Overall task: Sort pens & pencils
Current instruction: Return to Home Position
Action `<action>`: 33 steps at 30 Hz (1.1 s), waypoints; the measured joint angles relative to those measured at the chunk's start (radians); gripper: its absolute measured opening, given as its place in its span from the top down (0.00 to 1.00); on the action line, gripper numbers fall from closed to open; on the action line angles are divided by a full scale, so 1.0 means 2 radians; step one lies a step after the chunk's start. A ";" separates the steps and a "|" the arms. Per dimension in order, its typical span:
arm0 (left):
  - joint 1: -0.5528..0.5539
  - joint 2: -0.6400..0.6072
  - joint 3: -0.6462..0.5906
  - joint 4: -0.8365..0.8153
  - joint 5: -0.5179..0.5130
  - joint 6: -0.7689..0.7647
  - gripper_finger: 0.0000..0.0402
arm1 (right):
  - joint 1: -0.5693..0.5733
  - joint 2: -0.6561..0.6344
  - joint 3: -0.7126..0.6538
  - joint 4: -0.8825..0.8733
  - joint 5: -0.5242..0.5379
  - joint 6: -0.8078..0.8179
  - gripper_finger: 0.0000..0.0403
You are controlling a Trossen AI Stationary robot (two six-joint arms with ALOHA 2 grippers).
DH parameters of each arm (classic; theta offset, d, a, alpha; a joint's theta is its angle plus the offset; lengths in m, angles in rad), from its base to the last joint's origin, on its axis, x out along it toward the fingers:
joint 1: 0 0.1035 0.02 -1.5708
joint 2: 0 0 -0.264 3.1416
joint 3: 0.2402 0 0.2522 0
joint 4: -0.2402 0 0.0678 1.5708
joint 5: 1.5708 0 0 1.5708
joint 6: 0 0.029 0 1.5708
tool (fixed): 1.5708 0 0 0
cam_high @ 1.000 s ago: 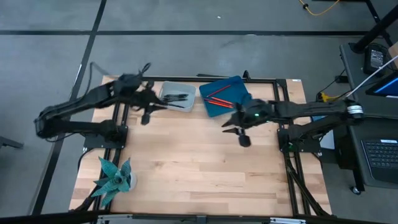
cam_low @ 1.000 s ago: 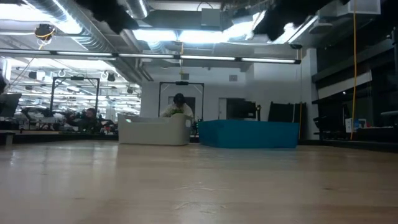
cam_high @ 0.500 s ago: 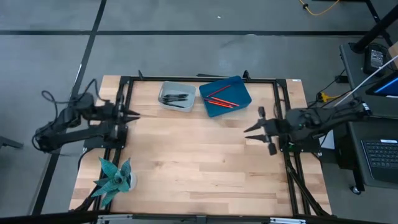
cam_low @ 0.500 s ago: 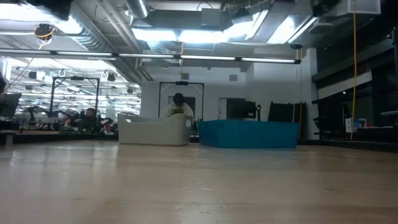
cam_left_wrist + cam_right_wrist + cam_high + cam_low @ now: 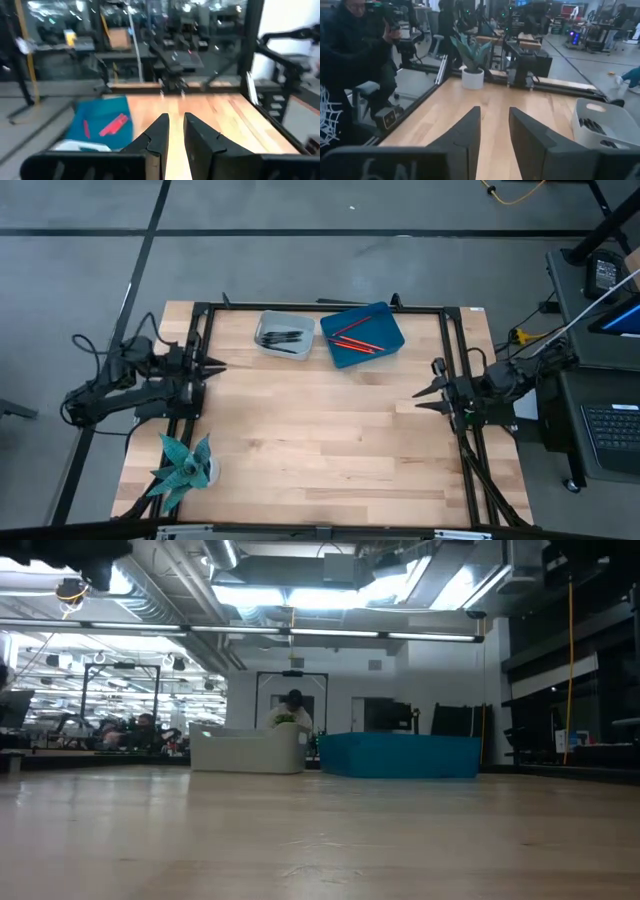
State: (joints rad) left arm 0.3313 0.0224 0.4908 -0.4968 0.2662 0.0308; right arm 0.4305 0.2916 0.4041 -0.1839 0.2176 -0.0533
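The pens lie together in the gray bin. The pencils lie in the blue bin just beside it, and both bins stand at the table's back edge. We see the left gripper at the table's left edge, its fingers a narrow slit apart and empty. The right gripper is at the right edge, its fingers spread wider and likewise empty.
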 joint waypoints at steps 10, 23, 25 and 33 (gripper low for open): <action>0.000 0.001 -0.064 0.055 0.034 -0.018 0.87 | 0.005 -0.051 -0.053 0.028 0.021 0.000 0.74; 0.000 0.001 -0.098 0.095 0.029 -0.040 0.87 | 0.005 -0.055 -0.083 0.057 0.014 0.024 0.74; -0.001 0.001 -0.110 0.117 0.029 -0.038 0.87 | 0.005 -0.055 -0.083 0.057 0.003 0.025 0.74; -0.041 0.001 -0.173 0.196 0.006 -0.025 0.87 | 0.005 -0.054 -0.083 0.058 -0.004 0.030 0.74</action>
State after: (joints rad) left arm 0.2494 0.0250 0.1441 -0.1047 0.2774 -0.0200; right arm 0.4412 0.1833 0.2386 -0.0682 0.2087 0.0063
